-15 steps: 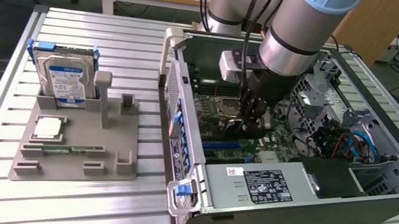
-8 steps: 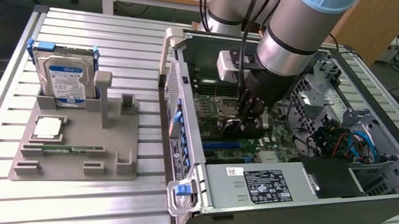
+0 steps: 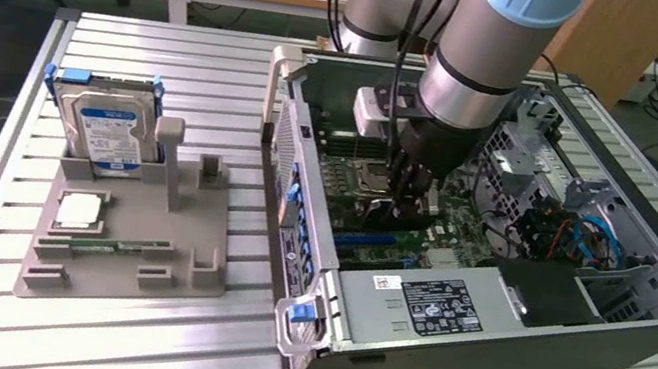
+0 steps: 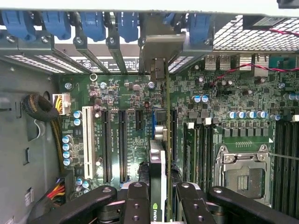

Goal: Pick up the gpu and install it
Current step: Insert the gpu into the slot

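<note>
The gpu (image 4: 160, 140) shows edge-on in the wrist view: a thin green board with a black cooler, its silver bracket (image 4: 159, 70) up against the case's rear slot openings. My gripper (image 4: 161, 193) is shut on it, one black finger (image 4: 138, 198) on each side. The card stands upright over the motherboard's (image 4: 126, 93) expansion slots, in line with a blue slot (image 4: 153, 123); whether it is seated I cannot tell. In the exterior view my gripper (image 3: 412, 199) reaches down into the open computer case (image 3: 476, 353), holding the gpu (image 3: 394, 218) low over the board.
A grey fixture (image 3: 127, 256) at the exterior view's left holds a hard drive (image 3: 108, 130), a memory stick (image 3: 108, 245) and a chip (image 3: 77, 211). Inside the case are the CPU socket (image 4: 243, 172), cable bundles (image 4: 42, 109) and a drive cage (image 3: 536, 160).
</note>
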